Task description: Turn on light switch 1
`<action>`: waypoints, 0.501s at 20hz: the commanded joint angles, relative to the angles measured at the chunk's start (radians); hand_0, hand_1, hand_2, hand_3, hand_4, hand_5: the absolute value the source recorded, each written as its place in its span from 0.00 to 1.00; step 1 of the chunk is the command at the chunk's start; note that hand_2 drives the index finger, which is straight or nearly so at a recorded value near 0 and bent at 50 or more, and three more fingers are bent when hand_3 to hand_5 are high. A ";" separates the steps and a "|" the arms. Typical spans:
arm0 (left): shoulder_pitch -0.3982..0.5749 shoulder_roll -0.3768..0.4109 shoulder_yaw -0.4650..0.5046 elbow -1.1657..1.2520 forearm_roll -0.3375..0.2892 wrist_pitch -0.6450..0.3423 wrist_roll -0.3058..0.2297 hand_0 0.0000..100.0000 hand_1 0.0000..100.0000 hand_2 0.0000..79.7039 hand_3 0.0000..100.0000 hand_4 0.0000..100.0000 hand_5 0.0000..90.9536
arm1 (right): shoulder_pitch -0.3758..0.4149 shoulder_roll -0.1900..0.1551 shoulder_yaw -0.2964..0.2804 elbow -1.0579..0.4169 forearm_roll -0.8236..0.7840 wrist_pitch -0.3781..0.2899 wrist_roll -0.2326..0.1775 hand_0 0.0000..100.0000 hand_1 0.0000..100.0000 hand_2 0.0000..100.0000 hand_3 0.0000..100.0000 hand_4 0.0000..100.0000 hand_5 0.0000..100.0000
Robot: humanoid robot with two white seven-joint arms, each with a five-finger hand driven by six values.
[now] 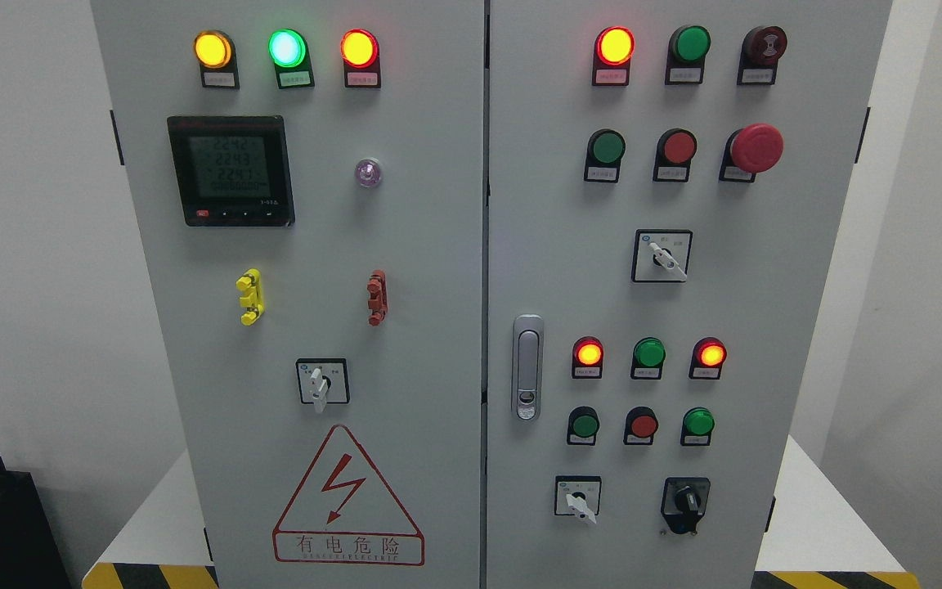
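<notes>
No hand in frame, left or right, so I can't tell finger spread, and nothing is held or touched.

Nearest at the bottom: hazard-striped base edge (152,575), then the cabinet (438,245) on its white platform (814,523).

Which control is "light switch 1" I can't tell — the labels are too small to read. Candidates, bottom up:
- white-lever knob (578,501) low on the right door, black knob (686,501) beside it
- row of small push buttons (643,425) above, under three lamps (649,353)
- white-lever knob (323,384) on the left door, above the red warning triangle (347,497)
- another white-lever knob (661,257) mid right door

Handling, as a judgement: all are rigid panel parts, fixed to the door, nothing to lift. A rotary lever is stiff with a detent — pinch the lever across its flat sides and twist; the plastic is smooth, so grip near the hub. A button just needs a straight fingertip press, with short travel.

Keep clear of the big red mushroom button (755,148) and the door latch (527,368).

Most top lamps (287,49) are lit, and the meter (231,170) is live.
</notes>
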 commanded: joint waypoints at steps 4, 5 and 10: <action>0.001 -0.001 0.073 -0.003 -0.004 -0.001 -0.011 0.19 0.02 0.00 0.00 0.00 0.00 | 0.000 0.000 0.011 0.000 -0.006 -0.001 0.000 0.12 0.39 0.00 0.00 0.00 0.00; 0.004 -0.001 0.075 -0.008 -0.002 -0.003 -0.011 0.19 0.02 0.00 0.00 0.00 0.00 | 0.000 0.000 0.011 0.000 -0.006 -0.001 0.000 0.12 0.39 0.00 0.00 0.00 0.00; 0.068 0.009 0.204 -0.160 -0.013 0.003 -0.025 0.20 0.02 0.00 0.00 0.00 0.00 | 0.000 0.000 0.011 0.000 -0.006 -0.001 0.000 0.12 0.39 0.00 0.00 0.00 0.00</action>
